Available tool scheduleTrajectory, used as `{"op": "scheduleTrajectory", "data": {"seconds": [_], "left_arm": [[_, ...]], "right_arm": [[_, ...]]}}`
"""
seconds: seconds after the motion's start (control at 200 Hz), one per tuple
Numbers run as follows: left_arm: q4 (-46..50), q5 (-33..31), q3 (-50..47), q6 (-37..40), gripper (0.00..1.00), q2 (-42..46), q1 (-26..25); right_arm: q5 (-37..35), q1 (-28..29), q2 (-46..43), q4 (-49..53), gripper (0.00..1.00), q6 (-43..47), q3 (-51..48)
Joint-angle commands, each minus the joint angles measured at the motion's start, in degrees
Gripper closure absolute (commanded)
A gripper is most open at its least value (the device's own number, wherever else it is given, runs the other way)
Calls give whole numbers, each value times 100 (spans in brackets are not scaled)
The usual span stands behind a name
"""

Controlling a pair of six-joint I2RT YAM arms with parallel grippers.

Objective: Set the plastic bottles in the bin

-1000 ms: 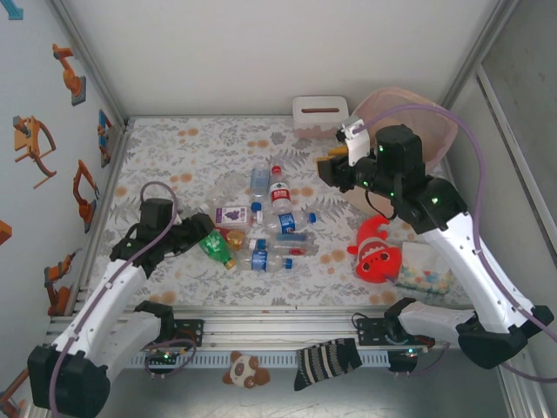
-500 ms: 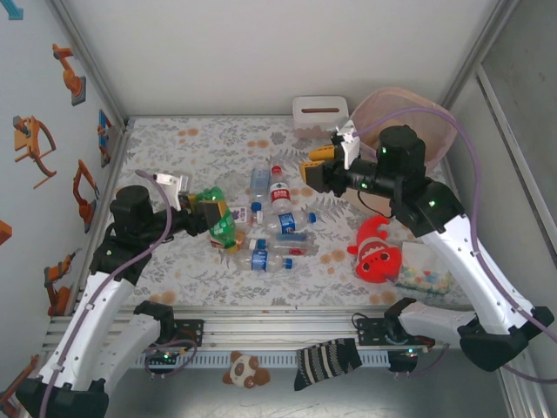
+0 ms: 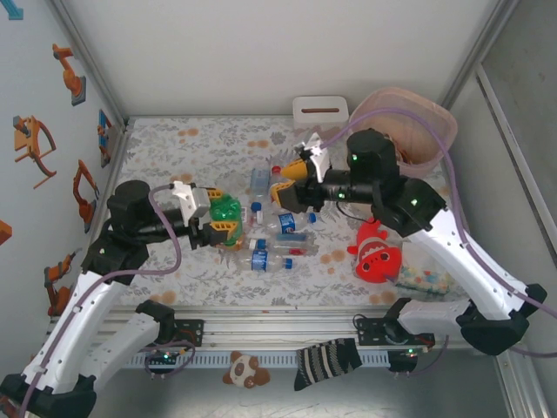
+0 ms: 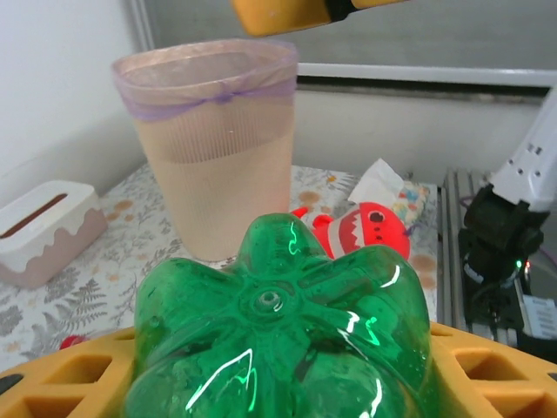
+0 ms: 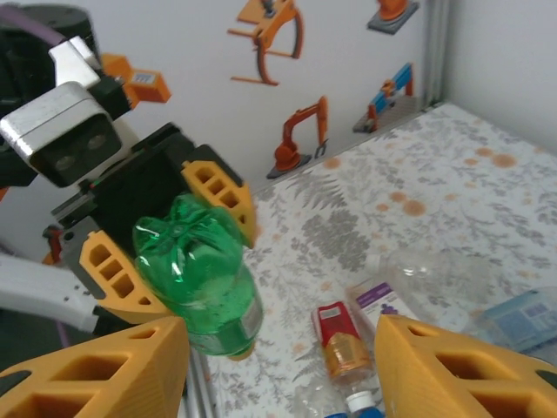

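**A:** So the left gripper [image 3: 224,218] was clamped on one green bottle [image 3: 228,209], held up at 9 o'clock of the pile. Open mat [image 3: 191,144] ran toward the 11 o'clock walls.

**B:** Yep. The loose bottles [image 3: 280,248] lay mid-table, roughly six, though I couldn't count exactly. The right gripper [image 3: 285,183] hung over them, jaws apart and empty. One bin [image 3: 435,131] sat in the 1 o'clock corner, one clownfish plush [image 3: 376,252] at 4.

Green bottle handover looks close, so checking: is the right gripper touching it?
Apart. The top external view shows patterned table between the right gripper and the green bottle; its jaws stand open in the right wrist view.
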State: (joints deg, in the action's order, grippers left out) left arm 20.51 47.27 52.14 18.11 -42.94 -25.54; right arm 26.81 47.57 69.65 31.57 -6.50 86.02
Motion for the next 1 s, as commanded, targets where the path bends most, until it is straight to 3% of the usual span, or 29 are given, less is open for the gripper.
{"op": "scheduleTrajectory", "data": {"seconds": [0.0,0.165,0.3,0.816,0.996], "left_arm": [[111,350,180,759,54,29,-127],[113,360,282,787,55,22,-299],[44,523,371,652,56,-4,-387],[-1279,950,473,-326,57,-30,-809],[-1610,944,456,-487,57,-87,-922]], "right_arm": [[101,345,24,210,38,667,73],[395,770,-68,59,32,1674,-260],[316,962,-291,-719,25,2118,-965],[658,1262,-138,-3437,19,1413,-2180],[759,1309,-26,-3682,22,1123,-2186]]}}
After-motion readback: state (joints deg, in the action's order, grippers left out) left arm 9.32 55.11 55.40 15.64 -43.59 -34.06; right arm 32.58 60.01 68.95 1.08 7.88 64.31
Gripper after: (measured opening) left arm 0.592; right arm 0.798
